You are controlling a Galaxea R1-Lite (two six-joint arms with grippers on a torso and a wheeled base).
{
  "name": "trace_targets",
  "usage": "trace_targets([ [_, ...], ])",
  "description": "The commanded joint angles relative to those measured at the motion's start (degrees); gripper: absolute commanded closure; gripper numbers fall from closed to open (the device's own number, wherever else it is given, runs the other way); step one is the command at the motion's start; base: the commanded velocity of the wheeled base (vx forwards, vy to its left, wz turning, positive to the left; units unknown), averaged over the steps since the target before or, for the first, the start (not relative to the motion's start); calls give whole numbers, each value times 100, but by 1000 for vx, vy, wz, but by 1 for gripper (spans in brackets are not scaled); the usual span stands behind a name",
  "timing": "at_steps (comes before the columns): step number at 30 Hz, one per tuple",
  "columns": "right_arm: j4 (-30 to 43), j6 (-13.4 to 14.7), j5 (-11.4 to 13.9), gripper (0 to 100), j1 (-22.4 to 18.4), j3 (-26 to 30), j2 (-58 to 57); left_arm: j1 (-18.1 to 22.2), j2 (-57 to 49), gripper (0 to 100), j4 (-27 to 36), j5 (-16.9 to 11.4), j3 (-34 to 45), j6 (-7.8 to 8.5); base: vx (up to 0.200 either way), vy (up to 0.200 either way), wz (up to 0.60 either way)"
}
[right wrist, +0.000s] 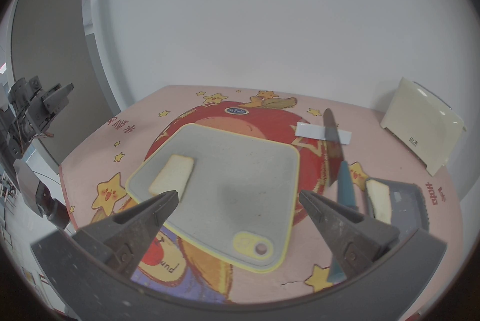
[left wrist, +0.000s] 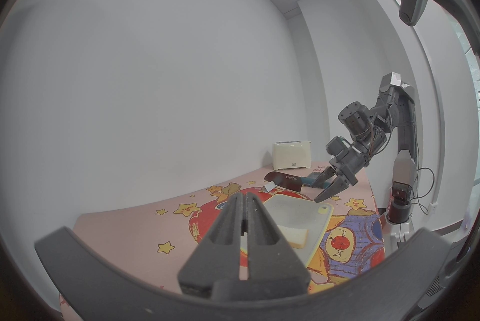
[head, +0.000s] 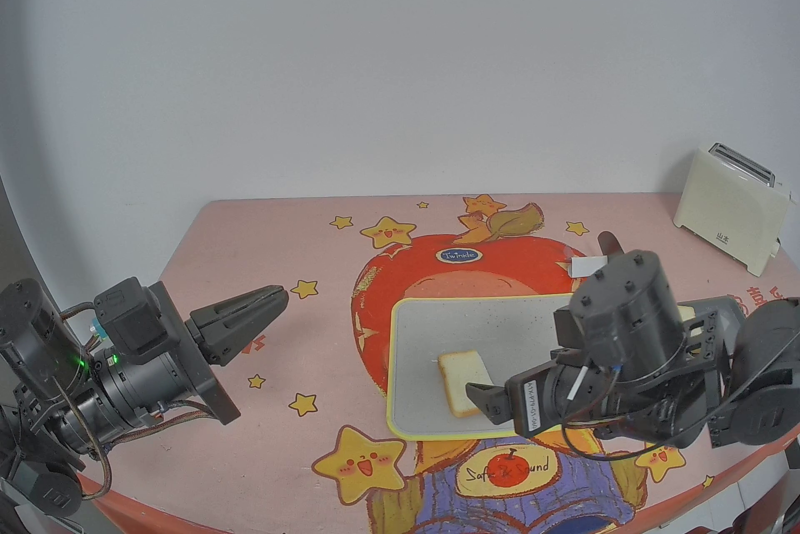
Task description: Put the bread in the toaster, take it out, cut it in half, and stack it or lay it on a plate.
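While the left claw [head: 277, 300] hangs pressed together above the near left of the pink printed desk [head: 250, 244], the right claw [right wrist: 236, 197] is spread wide over the grey yellow-rimmed cutting board [head: 433, 327]. One pale oblong half of the bread slice [head: 465, 381] lies flat on this board, toward its near edge. To the board's right lies a dark-bladed, teal-handled knife [right wrist: 332, 146]; the cream toaster [head: 732, 209] stands at the far right corner.
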Motion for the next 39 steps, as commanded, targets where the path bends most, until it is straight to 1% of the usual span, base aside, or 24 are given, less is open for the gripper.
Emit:
trace_targets([
  [1, 73, 161, -154, 0, 151, -520, 584, 1, 81, 100, -4, 3, 3, -1, 0, 0, 0],
  [4, 319, 188, -189, 0, 274, -819, 769, 1, 81, 100, -4, 3, 47, -1, 0, 0, 0],
  [5, 328, 196, -198, 0, 283, -827, 778, 1, 81, 100, -4, 3, 47, -1, 0, 0, 0],
  [6, 390, 267, -207, 0, 335, -933, 866, 1, 81, 100, -4, 3, 56, -1, 0, 0, 0],
  [7, 460, 416, -286, 0, 397, -1065, 971, 1, 81, 100, -4, 3, 56, -1, 0, 0, 0],
  [8, 521, 478, -321, 0, 441, -1126, 1015, 1, 81, 100, -4, 3, 56, -1, 0, 0, 0],
  [9, 548, 486, -339, 0, 458, -1144, 1015, 1, 81, 100, -4, 3, 56, -1, 0, 0, 0],
  [12, 873, 627, -418, 0, 537, -1223, 1121, 1, 81, 100, -4, 3, 56, -1, 0, 0, 0],
  [15, 943, 750, -444, 0, 537, -1223, 1147, 1, 81, 100, -4, 3, 65, -1, 0, 0, 0],
  [26, 943, 750, -444, 0, 239, -1434, 1191, 1, 169, 100, -13, 3, 91, -1, 0, 0, 0],
  [39, 943, 838, -444, 0, 195, -1469, 1349, 1, 169, 100, -13, 3, 91, -1, 0, 0, 0],
])
